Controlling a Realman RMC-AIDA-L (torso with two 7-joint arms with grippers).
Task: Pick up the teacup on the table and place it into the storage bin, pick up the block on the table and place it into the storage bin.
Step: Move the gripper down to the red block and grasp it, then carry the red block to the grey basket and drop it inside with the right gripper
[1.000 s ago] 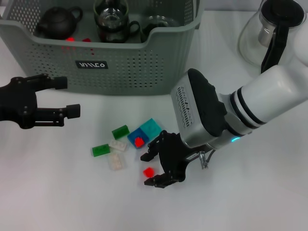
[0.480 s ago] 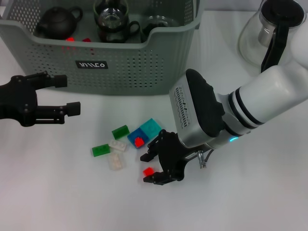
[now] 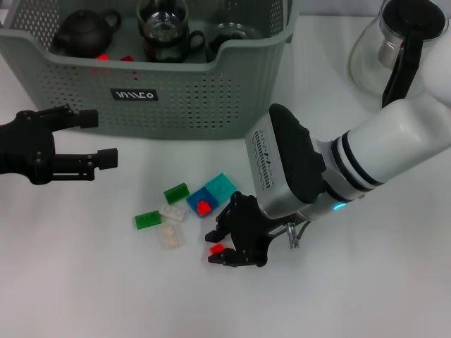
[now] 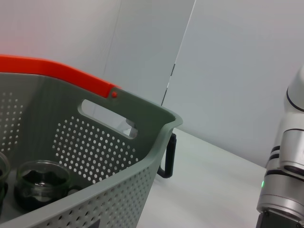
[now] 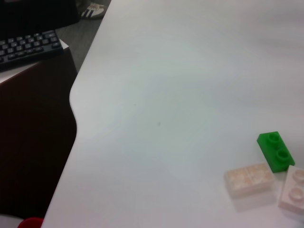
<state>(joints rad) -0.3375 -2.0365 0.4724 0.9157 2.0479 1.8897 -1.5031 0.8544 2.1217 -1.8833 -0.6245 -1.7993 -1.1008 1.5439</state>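
Teaware already sits in the bin (image 3: 176, 84), so that half looks done. Right gripper (image 3: 224, 248) is closing around a red block (image 3: 217, 248) low over the table (image 3: 366, 282); more blocks remain. Left gripper (image 3: 91, 141) hovers, fingers spread, before the bin.

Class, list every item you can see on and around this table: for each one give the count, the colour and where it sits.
Perforated plastic storage bin: one, grey-green, back left of the table.
Dark teapot: one, in the bin's left end.
Glass teacups: at least two, dark-handled, in the bin.
Glass kettle: one, clear with black handle, back right.
Green blocks: two, table centre.
Pale blocks: two, beside the green ones.
Blue and teal blocks: two, touching; a small red piece lies on the blue.
Small red block: one, between the right gripper's fingers.
Keyboard: one, black, off the table.
Left gripper: open, before the bin.
Right gripper: black, around the red block.
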